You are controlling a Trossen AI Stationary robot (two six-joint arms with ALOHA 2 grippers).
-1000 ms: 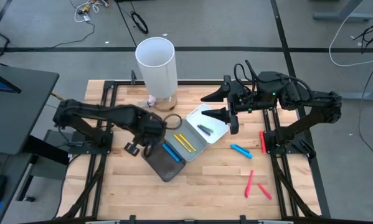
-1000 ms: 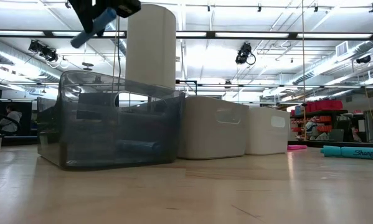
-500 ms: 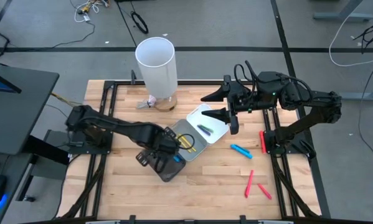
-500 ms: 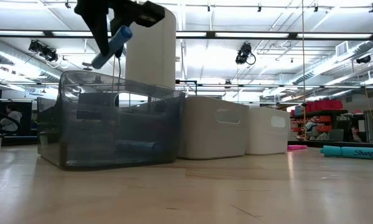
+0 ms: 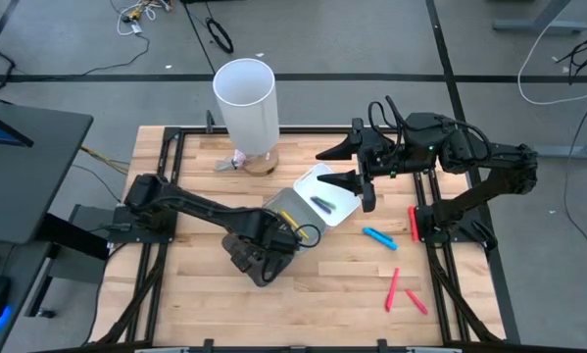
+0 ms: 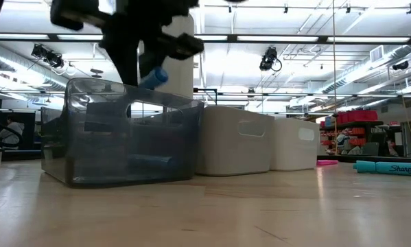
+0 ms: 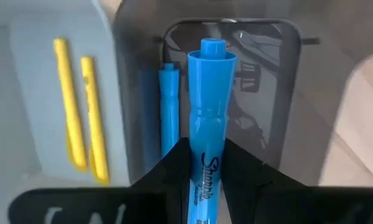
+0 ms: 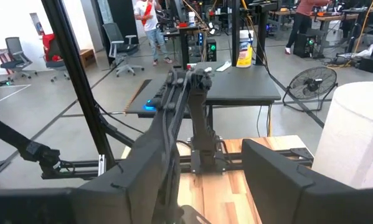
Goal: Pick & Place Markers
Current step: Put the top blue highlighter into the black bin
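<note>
My left gripper (image 7: 206, 149) is shut on a blue marker (image 7: 210, 106) just above the dark see-through tray (image 6: 123, 137); in the high view it (image 5: 269, 245) hangs over that tray (image 5: 256, 267). A second blue marker (image 7: 168, 106) lies on the tray's floor. Two yellow markers (image 7: 80, 112) lie in the grey tray beside it. A dark green marker (image 5: 322, 204) lies in the white tray (image 5: 334, 191). My right gripper (image 5: 336, 167) hangs open and empty over the white tray. A blue marker (image 5: 378, 236) and three red markers (image 5: 392, 287) lie on the table at the right. My left gripper pinches the blue marker's barrel at its printed part (image 7: 205, 168) between its two fingers. The marker lies aslant across the fingers, and its far end (image 7: 212, 53) sticks out past the fingertips. The fingers slant down from above. The marker is lifted clear, tilted, its end (image 6: 154, 77) at the tray's rim.
A tall white cylinder (image 5: 245, 103) stands at the table's far edge behind the trays. The three trays stand side by side in the middle (image 6: 234, 140). Bare wood lies along the near edge. A blue marker (image 6: 387, 167) shows at the right in the low view.
My left gripper has gone toward the table's right and near edges and down toward the dark tray, carrying the blue marker, still shut on it. The marker's end now hangs at the tray's rim, lower than before. My right arm has kept still.
</note>
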